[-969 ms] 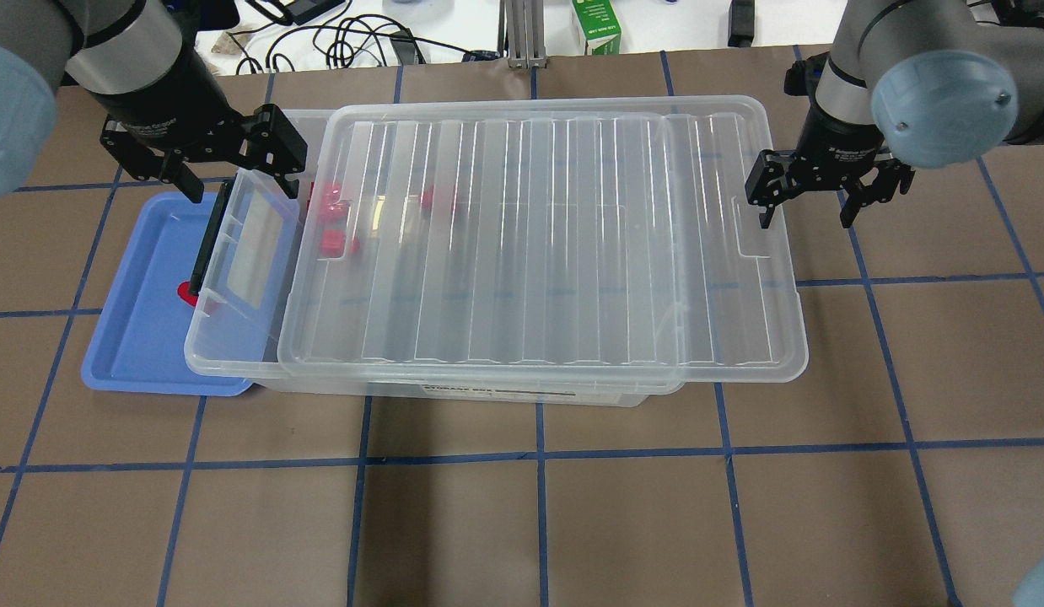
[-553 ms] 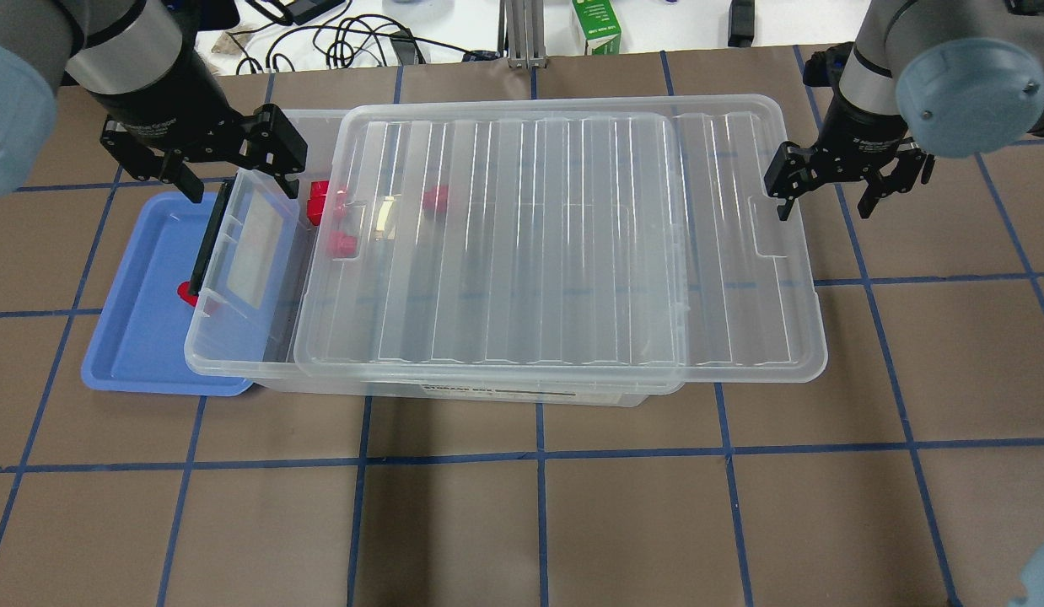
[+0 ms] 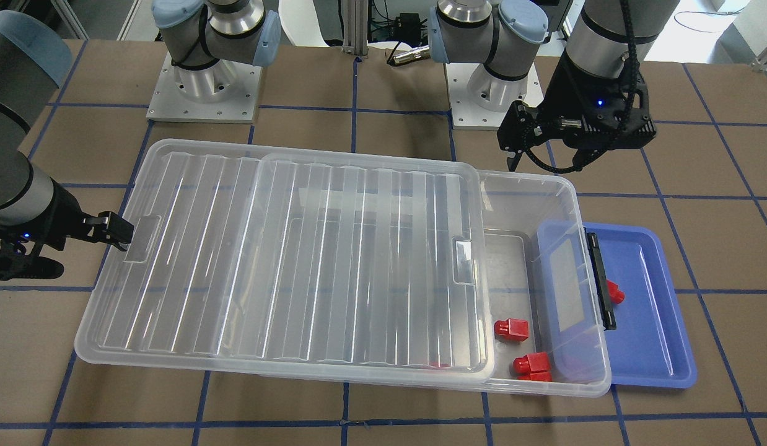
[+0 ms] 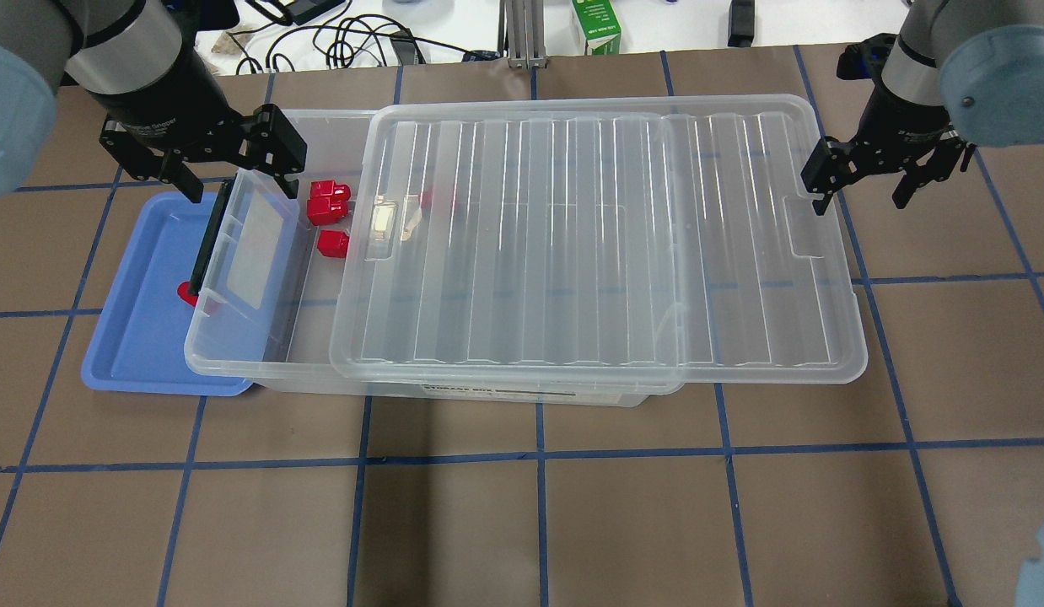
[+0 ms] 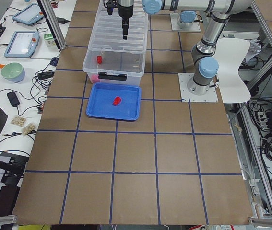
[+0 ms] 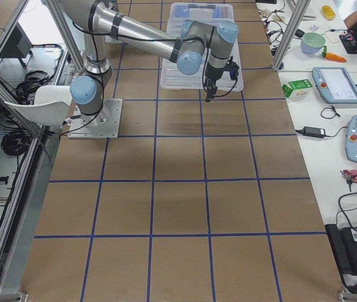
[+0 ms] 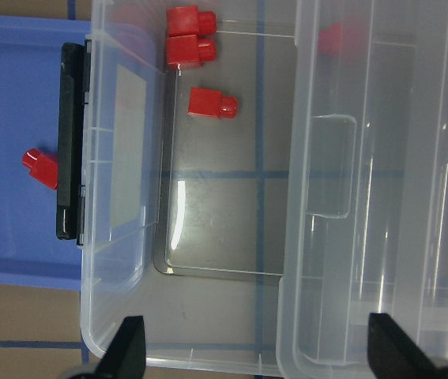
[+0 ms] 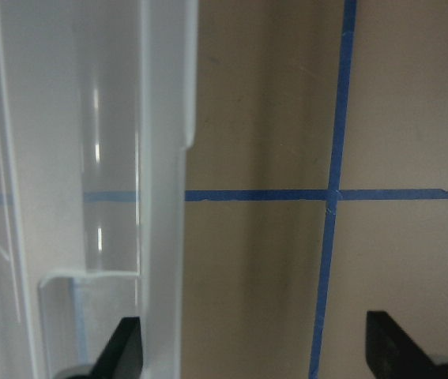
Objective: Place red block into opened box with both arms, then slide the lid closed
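Brown tabletop [image 4: 522, 523] taped into blue squares carries a large clear plastic box [image 4: 235, 364] with rounded corners. Just beside the box's latch end lies a shallow blue plastic tray [image 4: 134, 337] with a lone small red block [image 4: 187, 292] on it, half hidden behind the box's black latch bar [image 4: 208, 244]. Over that same end hangs the left gripper [image 4: 235, 181], its fingers spread wide with nothing between them. Below and just beside it, on the box floor, lie three small bright red plastic blocks [image 4: 328, 209], boxy with a narrower stub. A fourth red block [image 4: 438, 200] shows blurred through the ribbed clear plastic lid [image 4: 589, 253], which overhangs the box's far end. There the right gripper [image 4: 859, 202] stands wide apart too, the lid's rim between its fingers. Since a second ago the lid and right gripper have shifted away from the latch end, uncovering those three blocks; the left gripper has stayed.
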`<state>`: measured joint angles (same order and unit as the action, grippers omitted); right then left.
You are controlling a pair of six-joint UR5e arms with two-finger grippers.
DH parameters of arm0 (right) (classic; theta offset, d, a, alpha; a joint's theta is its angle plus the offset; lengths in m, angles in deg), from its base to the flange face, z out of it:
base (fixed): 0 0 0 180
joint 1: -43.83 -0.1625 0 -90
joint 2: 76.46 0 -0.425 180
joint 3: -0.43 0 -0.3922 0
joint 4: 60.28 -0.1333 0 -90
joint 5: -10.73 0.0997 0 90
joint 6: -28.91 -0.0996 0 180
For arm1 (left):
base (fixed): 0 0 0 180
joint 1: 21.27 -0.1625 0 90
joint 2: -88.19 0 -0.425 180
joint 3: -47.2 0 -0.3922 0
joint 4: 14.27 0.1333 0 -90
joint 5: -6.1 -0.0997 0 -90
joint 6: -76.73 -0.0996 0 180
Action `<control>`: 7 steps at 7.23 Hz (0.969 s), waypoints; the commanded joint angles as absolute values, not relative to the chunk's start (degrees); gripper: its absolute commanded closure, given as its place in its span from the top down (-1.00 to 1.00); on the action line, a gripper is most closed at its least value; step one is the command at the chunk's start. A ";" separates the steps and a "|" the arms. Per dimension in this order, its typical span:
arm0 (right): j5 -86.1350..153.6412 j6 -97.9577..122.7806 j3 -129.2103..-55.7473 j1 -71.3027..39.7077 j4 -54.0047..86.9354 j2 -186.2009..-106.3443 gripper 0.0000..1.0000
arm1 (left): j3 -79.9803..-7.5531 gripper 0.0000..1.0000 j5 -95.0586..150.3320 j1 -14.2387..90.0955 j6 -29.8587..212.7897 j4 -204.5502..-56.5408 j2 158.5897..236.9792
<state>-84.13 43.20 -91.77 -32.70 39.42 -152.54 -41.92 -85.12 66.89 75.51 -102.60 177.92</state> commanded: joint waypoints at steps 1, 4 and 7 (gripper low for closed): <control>-84.97 44.99 -91.77 -31.67 39.47 -152.49 1.00 | -41.92 1.00 -85.13 66.89 75.50 -102.60 177.93; -86.83 46.40 -90.54 -31.49 39.39 -152.49 1.00 | -41.92 1.00 -85.04 66.89 75.59 -102.60 177.93; -87.62 48.14 -90.71 -31.49 39.47 -152.40 1.00 | -41.92 1.00 -85.04 66.89 75.59 -102.60 177.93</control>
<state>-87.26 46.85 -90.63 -31.49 39.46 -152.42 -41.92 -85.04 66.89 75.55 -102.60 177.92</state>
